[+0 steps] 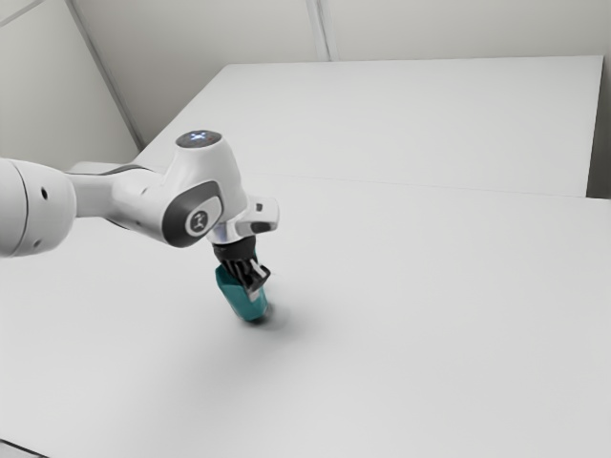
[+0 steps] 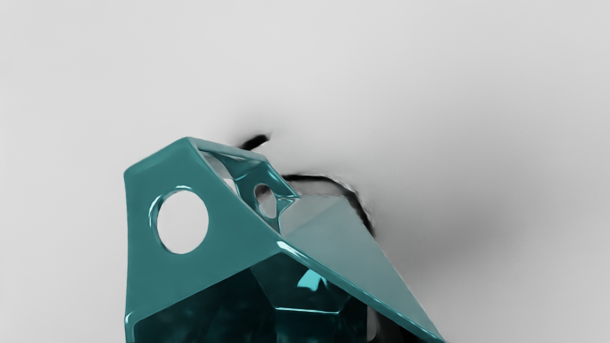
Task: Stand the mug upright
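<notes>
Teal mug looks tilted at tabletop, six o'clock from arm in exterior view. Jaws: opening and hold, I cannot tell. Mug probably stiff, light, glossy so slippery; wall near rim maybe safer hold than pierced side.

Below the claw, white table, stretching well past on both sides. Behind the claw, thin seam across the white. Farther back, pale wall with slim upright strip. Soft, grey light; blurred shadow just beside the claw.
</notes>
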Controlling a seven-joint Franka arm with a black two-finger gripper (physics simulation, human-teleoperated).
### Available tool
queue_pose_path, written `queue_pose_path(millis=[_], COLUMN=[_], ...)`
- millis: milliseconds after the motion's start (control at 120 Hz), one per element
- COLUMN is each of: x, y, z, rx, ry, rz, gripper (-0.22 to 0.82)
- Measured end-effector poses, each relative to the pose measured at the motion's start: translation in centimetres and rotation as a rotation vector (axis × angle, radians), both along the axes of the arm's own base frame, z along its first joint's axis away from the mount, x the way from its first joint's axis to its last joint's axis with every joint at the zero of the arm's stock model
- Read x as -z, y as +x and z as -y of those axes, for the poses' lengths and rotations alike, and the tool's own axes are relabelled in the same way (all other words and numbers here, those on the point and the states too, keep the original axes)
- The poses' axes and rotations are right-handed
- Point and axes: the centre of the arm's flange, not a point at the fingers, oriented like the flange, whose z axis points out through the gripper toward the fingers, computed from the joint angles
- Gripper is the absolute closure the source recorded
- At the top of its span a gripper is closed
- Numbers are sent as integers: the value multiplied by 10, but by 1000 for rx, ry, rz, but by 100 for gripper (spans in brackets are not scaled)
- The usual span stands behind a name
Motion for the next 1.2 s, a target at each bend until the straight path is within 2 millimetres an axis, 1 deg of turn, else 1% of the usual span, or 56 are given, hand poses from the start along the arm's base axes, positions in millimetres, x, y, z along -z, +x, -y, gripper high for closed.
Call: queue_pose_path(millis=[92, 167, 233, 442, 508, 592, 625, 775, 875, 1017, 1200], x=[2, 3, 3, 7, 9, 10, 10, 7, -2, -27, -57], y=[2, 2, 1, -3, -2, -2, -1, 0, -1, -2, -4], z=[-17, -21, -17, 8, 8, 4, 2, -2, 0, 3, 11], rx=[-47, -68, -71, -52, -58, -75, -82, -99, -100, -101, -105], ry=[5, 8, 10, 8, 6, 6, 5, 4, 10, 26, 35], rz=[0, 0, 2, -2, -4, -4, -4, 3, 17, 54, 79], gripper=[78, 78, 78, 78, 78, 78, 73, 40, 25, 13, 5])
